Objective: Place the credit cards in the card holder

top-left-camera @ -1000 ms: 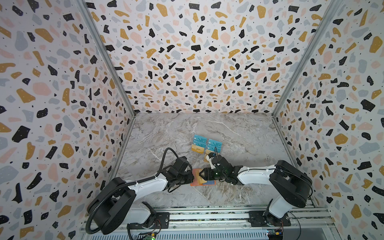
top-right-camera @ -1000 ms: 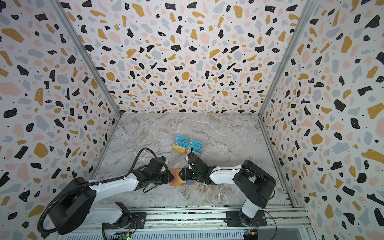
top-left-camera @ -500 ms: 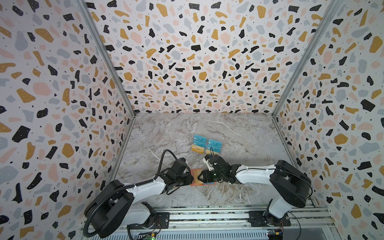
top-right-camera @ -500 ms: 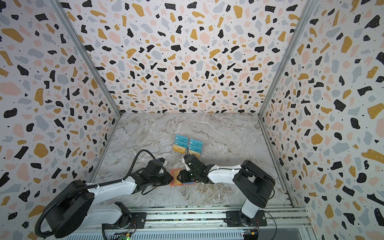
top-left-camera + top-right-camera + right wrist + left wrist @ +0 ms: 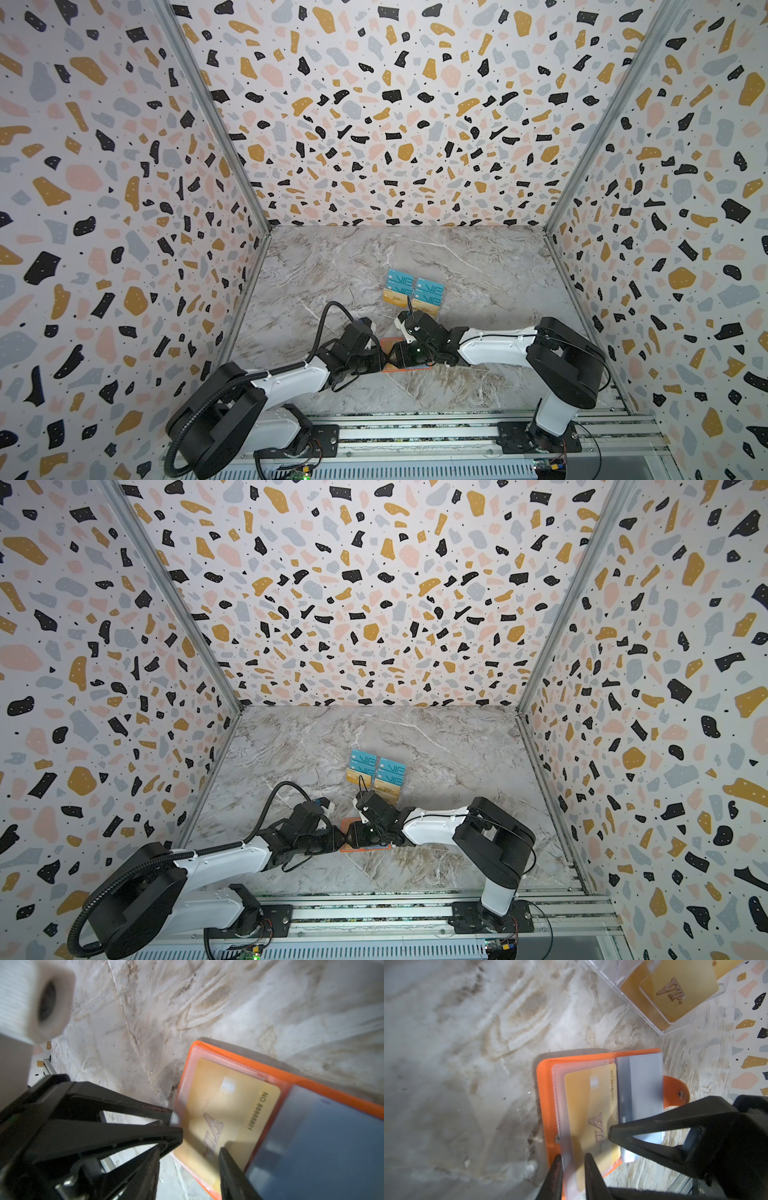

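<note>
The orange card holder (image 5: pixel 548 1105) lies open on the marble floor between both arms (image 5: pixel 388 343) (image 5: pixel 345 823) (image 5: pixel 239 1059). A gold credit card (image 5: pixel 591 1105) (image 5: pixel 224 1109) sits in its clear left-hand sleeve. The other page (image 5: pixel 641 1095) looks bluish grey; I cannot tell what it holds. My left gripper (image 5: pixel 573 1158) (image 5: pixel 380 361) is shut on the clear sleeve's edge. My right gripper (image 5: pixel 190 1151) (image 5: pixel 398 353) is open, with one fingertip (image 5: pixel 612 1132) resting on the gold card. Teal and gold credit cards (image 5: pixel 415 293) (image 5: pixel 376 773) stand further back.
The cards at the back sit in a transparent tiered rack (image 5: pixel 654 1022), just beyond the holder. Terrazzo-patterned walls (image 5: pixel 374 124) enclose the floor on three sides. A metal rail (image 5: pixel 415 432) with the arm bases runs along the front.
The right gripper has edged closer to the left one over the card holder, covering more of it. The right gripper's jaws have narrowed a little.
</note>
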Action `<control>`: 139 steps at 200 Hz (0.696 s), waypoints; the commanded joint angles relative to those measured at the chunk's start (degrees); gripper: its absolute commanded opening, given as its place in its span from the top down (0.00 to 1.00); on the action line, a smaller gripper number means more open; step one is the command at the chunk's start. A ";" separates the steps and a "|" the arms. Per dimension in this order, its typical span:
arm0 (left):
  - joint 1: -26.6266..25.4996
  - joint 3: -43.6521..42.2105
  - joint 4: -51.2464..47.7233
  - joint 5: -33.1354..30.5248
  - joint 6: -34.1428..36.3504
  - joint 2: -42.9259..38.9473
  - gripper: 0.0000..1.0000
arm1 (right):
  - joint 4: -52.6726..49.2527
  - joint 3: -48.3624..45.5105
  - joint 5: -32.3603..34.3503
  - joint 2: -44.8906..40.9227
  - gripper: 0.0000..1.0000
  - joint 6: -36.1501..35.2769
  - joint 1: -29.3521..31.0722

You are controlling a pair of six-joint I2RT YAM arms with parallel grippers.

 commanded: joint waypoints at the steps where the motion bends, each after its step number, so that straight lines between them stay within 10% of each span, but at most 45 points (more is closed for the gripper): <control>1: 0.18 -0.51 0.00 0.23 1.18 0.44 0.77 | -3.13 -1.04 3.46 -4.07 0.51 0.38 -0.34; 139: 0.55 0.54 -2.13 -0.67 1.97 0.04 0.80 | -3.36 -0.54 -1.76 -1.84 0.49 -2.95 -3.07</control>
